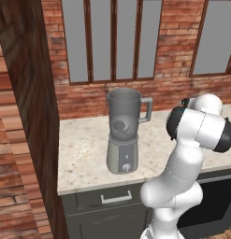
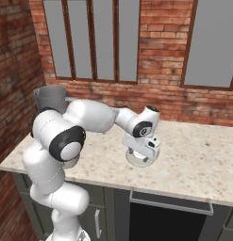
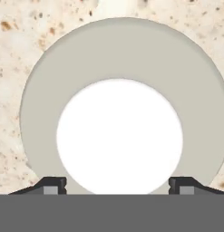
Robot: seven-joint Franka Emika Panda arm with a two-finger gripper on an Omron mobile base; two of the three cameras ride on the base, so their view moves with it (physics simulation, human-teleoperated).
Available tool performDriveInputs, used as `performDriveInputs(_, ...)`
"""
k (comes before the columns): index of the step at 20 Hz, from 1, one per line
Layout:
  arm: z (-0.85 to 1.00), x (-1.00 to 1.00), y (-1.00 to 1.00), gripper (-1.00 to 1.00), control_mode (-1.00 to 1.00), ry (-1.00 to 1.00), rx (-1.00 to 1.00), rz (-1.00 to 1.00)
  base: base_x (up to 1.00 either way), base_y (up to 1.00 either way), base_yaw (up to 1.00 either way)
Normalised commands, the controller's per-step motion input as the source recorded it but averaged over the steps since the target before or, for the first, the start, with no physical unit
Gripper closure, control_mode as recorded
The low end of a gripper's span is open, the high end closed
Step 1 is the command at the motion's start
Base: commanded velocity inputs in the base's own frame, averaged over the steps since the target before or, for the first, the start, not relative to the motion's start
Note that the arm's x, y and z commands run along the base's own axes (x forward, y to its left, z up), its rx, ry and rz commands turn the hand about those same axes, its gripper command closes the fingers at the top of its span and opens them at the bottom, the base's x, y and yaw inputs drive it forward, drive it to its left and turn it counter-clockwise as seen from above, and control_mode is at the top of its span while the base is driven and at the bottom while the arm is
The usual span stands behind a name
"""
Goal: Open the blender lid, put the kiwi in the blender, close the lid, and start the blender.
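I see the blender (image 1: pixel 123 135) standing lidless on the speckled surface (image 1: pixel 84 158), a dark shape inside, probably the kiwi (image 1: pixel 120 125). My gripper (image 3: pixel 118 186) hovers, jaws apart, over the blender lid (image 3: pixel 122 54) lying flat, well aside. Closing and starting remain.

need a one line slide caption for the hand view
Open gripper poised directly over the blender lid lying flat on the speckled countertop, fingertips straddling its white centre cap.
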Motion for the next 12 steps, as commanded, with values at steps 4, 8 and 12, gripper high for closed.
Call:
performDriveInputs(4,1.0,-0.34,0.0,1.0,-1.0,-0.21,0.0,0.0,0.0,0.0,0.0)
performDriveInputs(8,1.0,-0.44,0.12,1.0,-1.0,-0.25,0.0,0.0,0.0,0.0,0.0)
performDriveInputs(12,1.0,-0.45,0.26,1.0,-1.0,-0.3,-0.04,0.0,0.0,0.0,0.0)
